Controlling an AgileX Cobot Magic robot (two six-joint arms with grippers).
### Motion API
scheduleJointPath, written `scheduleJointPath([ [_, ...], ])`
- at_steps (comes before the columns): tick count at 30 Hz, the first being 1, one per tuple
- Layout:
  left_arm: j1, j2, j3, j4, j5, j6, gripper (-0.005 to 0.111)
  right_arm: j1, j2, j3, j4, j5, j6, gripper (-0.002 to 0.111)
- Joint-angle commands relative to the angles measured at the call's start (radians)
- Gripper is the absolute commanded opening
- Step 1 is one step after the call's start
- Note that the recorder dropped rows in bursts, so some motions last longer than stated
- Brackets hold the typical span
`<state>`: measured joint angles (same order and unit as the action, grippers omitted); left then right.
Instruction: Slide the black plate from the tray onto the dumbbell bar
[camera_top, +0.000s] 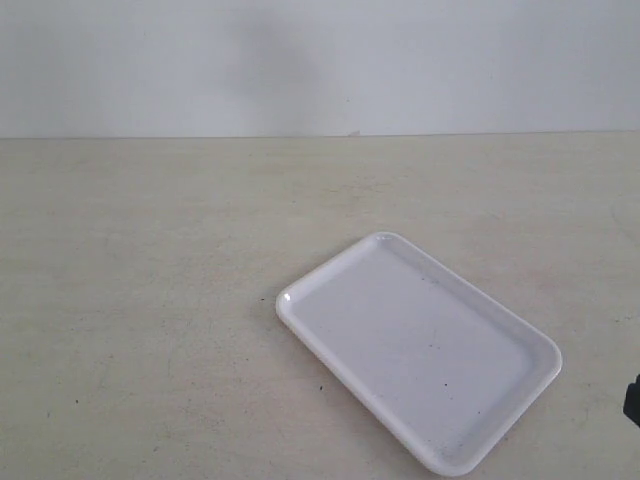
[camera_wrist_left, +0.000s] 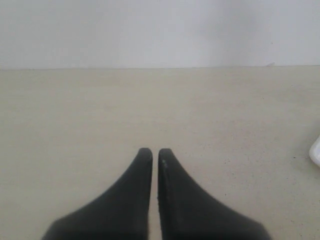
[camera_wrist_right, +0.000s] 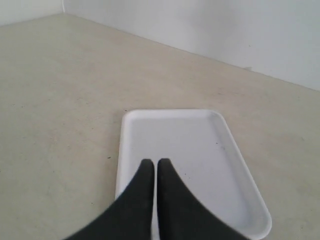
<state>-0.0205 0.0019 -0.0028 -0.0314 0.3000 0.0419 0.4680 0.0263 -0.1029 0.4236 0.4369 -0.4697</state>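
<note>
The white tray (camera_top: 420, 345) lies at an angle on the table, right of centre, and holds nothing. The black plate and the dumbbell bar show in no view. In the right wrist view my right gripper (camera_wrist_right: 152, 162) hangs over the near end of the tray (camera_wrist_right: 200, 150), fingers pressed together with nothing between them. A dark bit of that arm (camera_top: 632, 400) pokes in at the exterior view's right edge. My left gripper (camera_wrist_left: 152, 151) is shut over bare table, and a corner of the tray (camera_wrist_left: 316, 150) shows at the edge of its view.
The beige tabletop (camera_top: 150, 300) runs back to a pale wall (camera_top: 320, 60). Small dark specks dot the tray and the table.
</note>
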Motion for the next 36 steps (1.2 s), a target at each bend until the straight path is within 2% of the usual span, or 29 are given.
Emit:
scheduleJointPath([
  [1,0.002,-0.002,0.003,-0.014,-0.008,-0.003,0.004,-0.048,-0.026,0.055,-0.018,-0.024,0.000,0.000],
  [9,0.002,-0.002,0.003,-0.014,-0.008,-0.003,0.004,-0.154,-0.026,0.103,-0.020,-0.195,-0.013,0.000],
  [13,0.002,-0.002,0.003,-0.014,-0.008,-0.003,0.004,-0.233,-0.026,0.103,-0.057,-0.142,-0.022,0.000],
  [20,0.002,-0.002,0.003,-0.014,-0.008,-0.003,0.004,-0.337,-0.026,0.103,-0.131,-0.115,-0.161,0.000],
  [36,0.002,-0.002,0.003,-0.014,-0.008,-0.003,0.004,-0.343,-0.026,0.103,-0.139,-0.097,-0.160,0.000],
])
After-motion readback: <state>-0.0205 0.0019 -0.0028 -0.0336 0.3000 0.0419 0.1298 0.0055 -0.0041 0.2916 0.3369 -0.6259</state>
